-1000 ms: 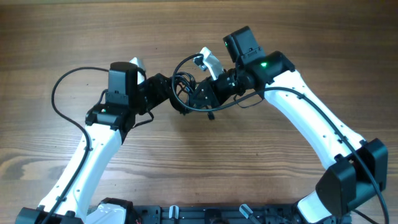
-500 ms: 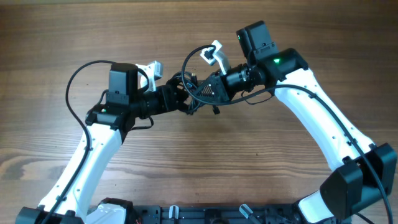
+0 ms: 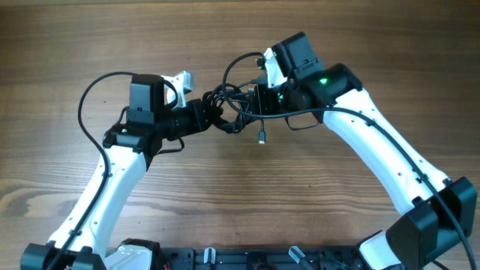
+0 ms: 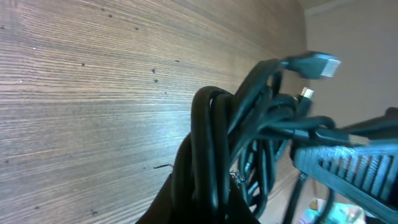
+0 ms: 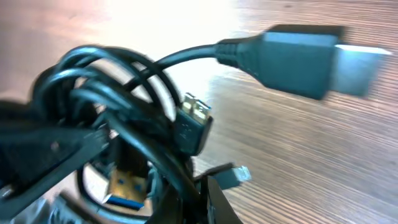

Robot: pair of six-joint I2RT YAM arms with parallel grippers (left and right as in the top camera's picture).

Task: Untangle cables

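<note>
Seen from overhead, the cables [image 3: 229,111] are one dark knot strung between the left fingers [image 3: 204,117] and the right fingers [image 3: 253,101], above the table [image 3: 225,195]. A small plug [image 3: 262,138] dangles just below the right fingers. Only the right wrist view picks out a large plug [image 5: 298,59] above those fingers and a blue-tongued connector [image 5: 127,186] beside them, with the fingers clamped on the cords. In the blurred left wrist view, the left fingers seem closed on a thick bunch. Both arms reach inward, their wrists nearly meeting.

Up close, the cables [image 4: 249,143] look blurred and cropped.
</note>
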